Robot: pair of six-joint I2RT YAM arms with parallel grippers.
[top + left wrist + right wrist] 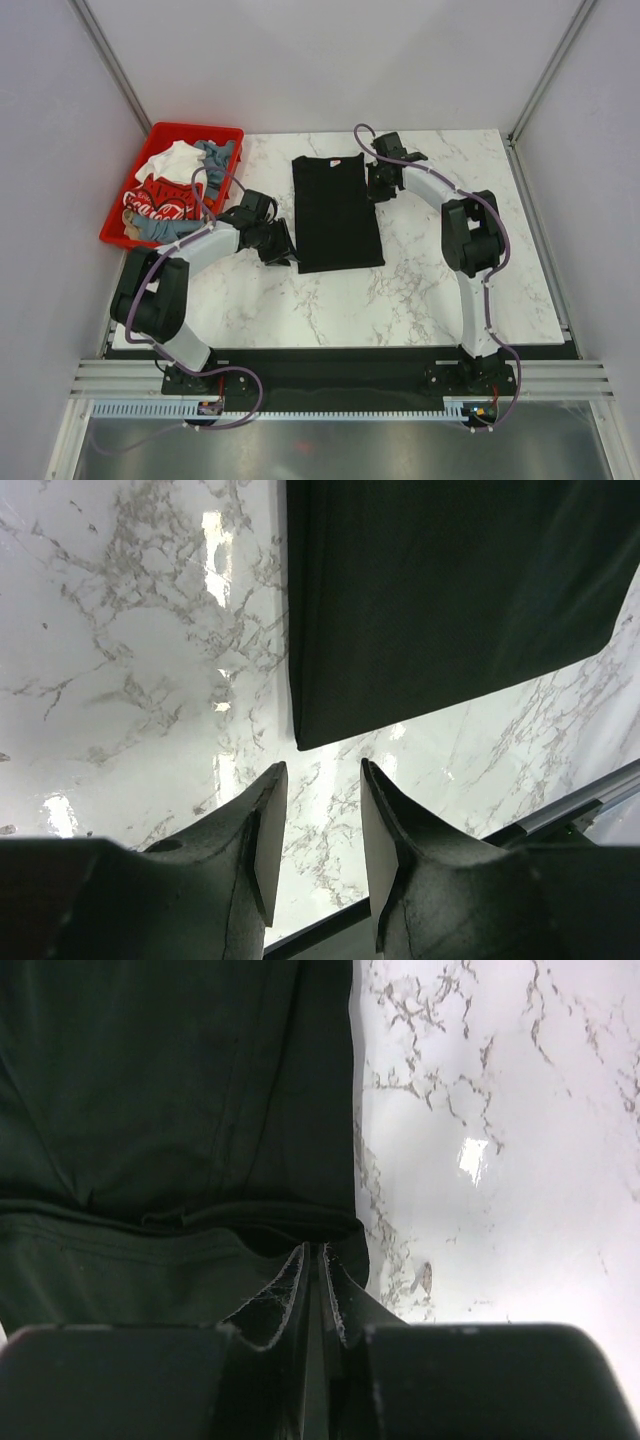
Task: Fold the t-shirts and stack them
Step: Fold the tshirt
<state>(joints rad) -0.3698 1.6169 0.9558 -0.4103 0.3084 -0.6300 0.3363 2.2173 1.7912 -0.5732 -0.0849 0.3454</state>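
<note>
At mid-table lies the black t-shirt (337, 213), folded into a long flat rectangle (label at 12 o'clock). The left gripper (322, 770), partly open, hangs just off its 7 o'clock corner. The right gripper (313, 1250), nearly closed, sits on its 1 o'clock edge. The marble table (450, 290) shows at 3 o'clock and the red bin (160, 130) at 10.

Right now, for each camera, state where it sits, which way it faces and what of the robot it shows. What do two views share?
Top external: above and behind the arms, looking down at the table, black t-shirt and red bin; both arms show.
Left wrist: on the left arm, facing the shirt's corner; open left gripper shows.
Right wrist: on the right arm, facing the shirt's edge; right gripper shut on it.
Shared: both wrist views show the black t-shirt on marble.
</note>
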